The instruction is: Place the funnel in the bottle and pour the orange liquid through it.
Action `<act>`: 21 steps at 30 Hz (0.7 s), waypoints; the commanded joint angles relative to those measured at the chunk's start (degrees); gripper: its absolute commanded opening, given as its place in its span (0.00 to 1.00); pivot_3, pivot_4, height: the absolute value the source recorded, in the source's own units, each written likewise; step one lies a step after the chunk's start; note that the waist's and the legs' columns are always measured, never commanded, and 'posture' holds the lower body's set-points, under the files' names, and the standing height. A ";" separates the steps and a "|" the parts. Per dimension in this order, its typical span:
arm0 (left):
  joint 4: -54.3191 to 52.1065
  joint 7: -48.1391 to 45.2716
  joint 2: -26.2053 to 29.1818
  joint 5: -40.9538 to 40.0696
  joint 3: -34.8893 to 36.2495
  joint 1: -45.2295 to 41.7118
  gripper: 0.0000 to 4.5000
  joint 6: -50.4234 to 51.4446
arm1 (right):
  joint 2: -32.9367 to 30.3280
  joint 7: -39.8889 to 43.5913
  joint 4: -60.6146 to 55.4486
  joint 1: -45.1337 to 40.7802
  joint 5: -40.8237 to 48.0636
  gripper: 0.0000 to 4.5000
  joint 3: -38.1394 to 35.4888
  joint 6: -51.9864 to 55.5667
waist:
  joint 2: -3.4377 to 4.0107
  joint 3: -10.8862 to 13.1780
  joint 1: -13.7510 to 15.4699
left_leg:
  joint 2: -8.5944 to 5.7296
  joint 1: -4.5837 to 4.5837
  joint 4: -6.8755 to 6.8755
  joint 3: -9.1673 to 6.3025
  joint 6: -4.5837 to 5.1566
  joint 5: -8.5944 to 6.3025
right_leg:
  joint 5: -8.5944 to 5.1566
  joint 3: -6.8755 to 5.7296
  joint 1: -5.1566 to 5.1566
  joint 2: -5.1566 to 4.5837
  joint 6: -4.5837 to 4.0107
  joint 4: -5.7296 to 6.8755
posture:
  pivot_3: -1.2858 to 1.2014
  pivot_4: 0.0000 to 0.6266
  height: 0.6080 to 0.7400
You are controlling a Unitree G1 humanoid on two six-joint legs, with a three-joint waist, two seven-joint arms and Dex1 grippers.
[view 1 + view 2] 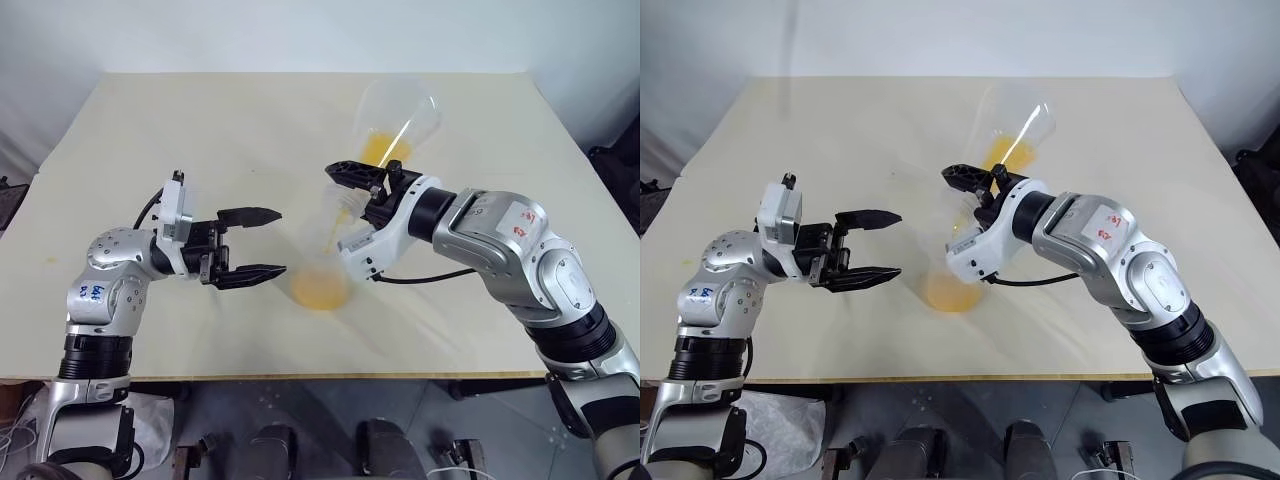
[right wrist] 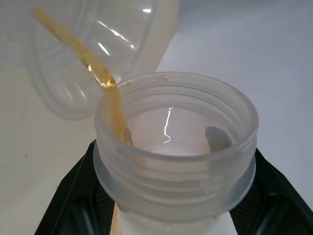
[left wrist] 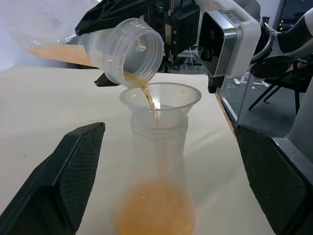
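Right gripper (image 1: pixel 362 186) pinches the neck of a tilted flask (image 1: pixel 398 118), streaming orange liquid (image 3: pixel 149 100) into the funnel (image 3: pixel 161 98) seated in the bottle (image 3: pixel 157 186) mid-table (image 1: pixel 200 130). Left gripper (image 1: pixel 252 242) hangs spread beside the bottle. Both vessels look light, thin and slick; the rimmed neck seems the safest hold.

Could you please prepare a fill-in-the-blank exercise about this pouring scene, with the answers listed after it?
1. The right tool holds a tilted flask by its ____.
2. The orange liquid falls into the ____ seated in the mouth of the standing bottle.
3. The left tool is ____, with the bottle just beyond its fingertips but untouched.
4. Liquid has gathered at the ____ of the standing bottle.

Answers: neck; funnel; open; bottom
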 commanded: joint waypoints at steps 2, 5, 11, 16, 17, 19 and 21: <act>-0.66 -0.46 0.24 0.23 0.31 -1.09 1.00 -1.11 | 0.12 -1.34 -1.92 -1.70 -0.63 0.55 -2.21 -0.69 | 0.00 0.00 0.00 | 0.00 0.00 0.00 0.00 0.00 0.00 | 0.00 0.00 0.00 0.00 0.00 0.00 | 0.52 0.24 1.00; -0.63 -0.49 0.26 0.24 0.31 -1.11 1.00 -1.14 | 0.17 -1.48 -1.94 -1.78 -0.82 0.55 -2.17 -0.90 | 0.00 0.00 0.00 | 0.00 0.00 0.00 0.00 0.00 0.00 | 0.00 0.00 0.00 0.00 0.00 0.00 | 0.52 0.24 1.00; -0.44 -0.51 0.28 0.28 0.33 -1.22 1.00 -1.19 | 0.77 -1.54 -1.80 -2.11 -1.04 0.55 -2.30 -0.99 | 0.00 0.00 0.00 | 0.00 0.00 0.00 0.00 0.00 0.00 | 0.00 0.00 0.00 0.00 0.00 0.00 | 0.52 0.24 1.00; -0.25 -0.60 0.28 0.36 0.31 -1.31 1.00 -1.33 | 1.11 -1.67 -1.71 -2.37 -1.32 0.55 -2.40 -1.07 | 0.00 0.00 0.00 | 0.00 0.00 0.00 0.00 0.00 0.00 | 0.00 0.00 0.00 0.00 0.00 0.00 | 0.52 0.24 1.00; -0.25 -0.58 0.25 0.36 0.29 -1.36 1.00 -1.32 | 1.14 -1.75 -1.73 -2.41 -1.41 0.55 -2.40 -1.10 | 0.00 0.00 0.00 | 0.00 0.00 0.00 0.00 0.00 0.00 | 0.00 0.00 0.00 0.00 0.00 0.00 | 0.52 0.24 1.00; -0.21 -0.59 0.24 0.39 0.26 -1.42 1.00 -1.35 | 1.14 -1.89 -1.74 -2.52 -1.54 0.55 -2.34 -1.18 | 0.00 0.00 -0.03 | 0.00 0.00 0.00 0.00 0.00 0.00 | 0.00 0.00 0.00 0.00 0.00 0.00 | 0.52 0.24 1.00; -0.11 -0.60 0.26 0.42 0.24 -1.48 1.00 -1.42 | 1.12 -1.99 -1.70 -2.60 -1.61 0.55 -2.25 -1.15 | 0.00 0.00 -0.01 | 0.00 0.00 0.00 0.00 0.00 0.00 | 0.00 0.00 0.00 0.00 0.00 0.00 | 0.52 0.24 1.00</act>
